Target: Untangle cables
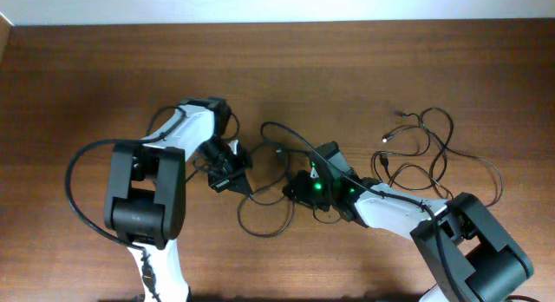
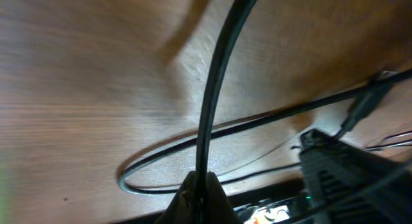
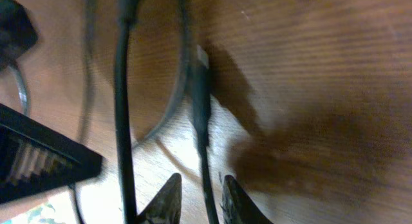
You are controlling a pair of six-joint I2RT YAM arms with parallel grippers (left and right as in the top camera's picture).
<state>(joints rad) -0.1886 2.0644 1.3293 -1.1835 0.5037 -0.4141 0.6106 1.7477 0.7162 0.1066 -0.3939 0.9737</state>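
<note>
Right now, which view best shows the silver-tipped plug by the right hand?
Right wrist: the plug is close-up, ahead of the right hand. Overhead it is too small; left wrist doesn't clearly show it.

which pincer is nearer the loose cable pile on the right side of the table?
Right. The right pincer is mid-table, with the loose cable pile off to its right. The left pincer sits farther left, beyond the right one, shut on a cable.

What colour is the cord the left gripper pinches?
Black; the cord in the left gripper shows best from the left wrist.
</note>
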